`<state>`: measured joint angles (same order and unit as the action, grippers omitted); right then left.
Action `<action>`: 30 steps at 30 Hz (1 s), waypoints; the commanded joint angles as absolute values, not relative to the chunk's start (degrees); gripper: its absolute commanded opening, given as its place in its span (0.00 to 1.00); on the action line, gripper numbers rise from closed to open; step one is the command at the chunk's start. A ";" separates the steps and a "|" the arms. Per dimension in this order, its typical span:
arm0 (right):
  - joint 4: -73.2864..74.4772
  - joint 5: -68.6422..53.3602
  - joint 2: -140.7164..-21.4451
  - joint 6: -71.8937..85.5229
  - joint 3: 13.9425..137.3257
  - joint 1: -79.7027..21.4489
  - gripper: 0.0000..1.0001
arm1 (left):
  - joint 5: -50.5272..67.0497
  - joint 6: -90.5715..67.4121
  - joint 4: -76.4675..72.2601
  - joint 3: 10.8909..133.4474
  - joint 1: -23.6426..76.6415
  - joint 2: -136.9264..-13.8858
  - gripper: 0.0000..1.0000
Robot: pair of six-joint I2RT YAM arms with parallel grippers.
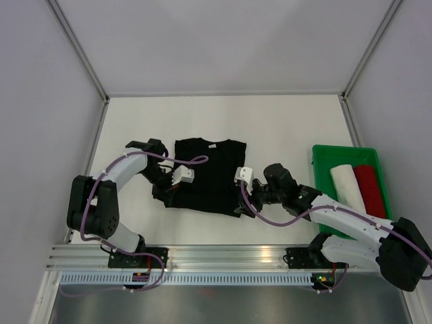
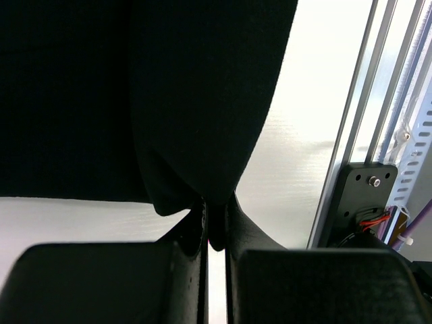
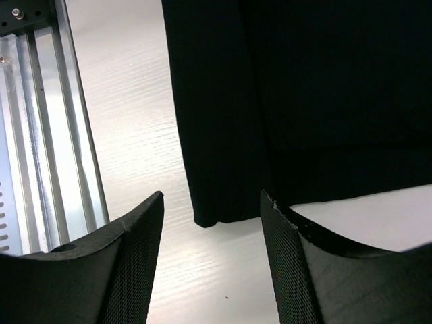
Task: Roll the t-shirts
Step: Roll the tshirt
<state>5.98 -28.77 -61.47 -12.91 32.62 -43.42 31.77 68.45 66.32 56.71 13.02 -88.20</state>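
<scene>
Black t-shirt (image 1: 206, 174) flat on tabletop (image 1: 283, 121), hem at 6 o'clock.
Left hand (image 2: 214, 229) pinched one corner; right hand (image 3: 210, 236) wide, empty: uneven lift risked skew.

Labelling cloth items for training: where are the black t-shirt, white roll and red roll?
black t-shirt (image 1: 206, 175), top view, chest area.
white roll (image 1: 346, 185), top view, its middle.
red roll (image 1: 370, 189), top view, its middle.

Bright even light, glare on table (image 2: 304, 135), blurred near pincer fingers (image 3: 101, 270).
</scene>
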 commanded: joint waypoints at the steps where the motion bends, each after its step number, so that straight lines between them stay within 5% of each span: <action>1: 0.53 -24.08 -63.97 -6.86 32.78 -45.96 0.65 | 34.98 70.23 68.20 58.80 12.48 -89.03 0.02; 6: 0.97 -17.32 -68.72 -1.77 34.01 -50.09 0.73 | 35.16 70.22 67.85 58.27 11.95 -88.42 0.02; 14: 1.85 -14.42 -76.46 3.16 36.56 -51.50 0.71 | 34.80 71.63 68.03 57.39 10.20 -88.42 0.02; 16: 2.02 -13.54 -79.08 4.04 37.17 -51.59 0.63 | 35.07 72.07 68.29 57.04 9.41 -88.42 0.02; 17: 2.63 -13.10 -79.88 4.74 37.53 -51.59 0.44 | 35.07 72.07 68.55 56.95 9.32 -88.33 0.02; 19: 4.03 -13.27 -81.73 5.18 39.28 -51.50 0.20 | 35.24 72.42 69.08 56.69 9.23 -88.07 0.02; 22: 7.38 -17.21 -81.48 4.04 40.52 -51.50 0.01 | 35.16 72.86 70.83 55.90 9.23 -87.28 0.02; 30: 8.88 -39.87 -77.25 5.80 39.20 -51.42 0.00 | 34.89 77.60 80.33 52.30 9.14 -81.04 0.02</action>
